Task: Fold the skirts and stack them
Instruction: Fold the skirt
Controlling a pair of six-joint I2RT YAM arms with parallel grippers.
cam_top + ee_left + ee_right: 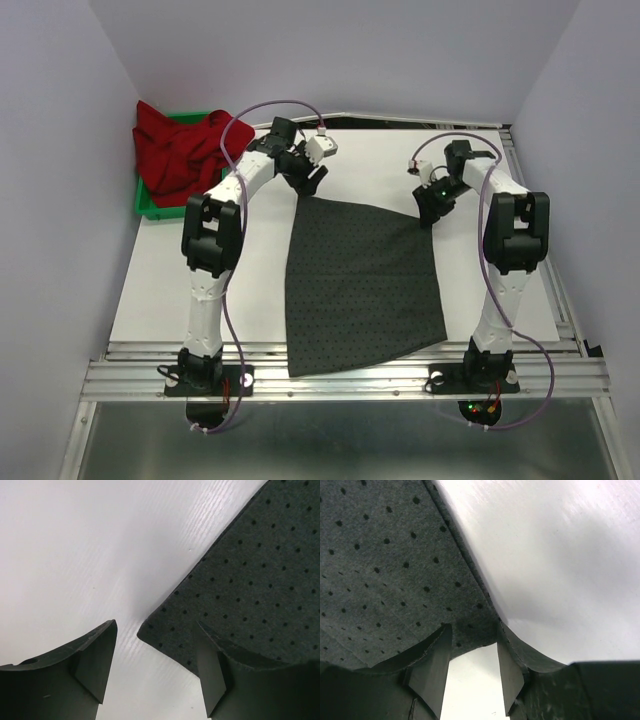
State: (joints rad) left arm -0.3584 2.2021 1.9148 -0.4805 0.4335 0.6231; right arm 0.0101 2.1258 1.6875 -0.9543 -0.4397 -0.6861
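The charcoal dotted skirt (362, 285) lies spread flat on the white table (180, 290), its narrow end at the far side. My left gripper (310, 180) is open at the skirt's far left corner. In the left wrist view the corner (250, 570) lies between the jaws (155, 625), partly under the right finger (212, 670). My right gripper (432, 210) is open at the far right corner. In the right wrist view the skirt's edge (385, 565) spans the gap between its fingertips (473, 626). The red skirt (175, 150) lies crumpled over the bin.
A green plastic bin (150, 208) stands at the table's far left corner under the red skirt. Lilac walls close in the left, right and back. A metal rail (340, 375) runs along the near edge, and the skirt's hem reaches it.
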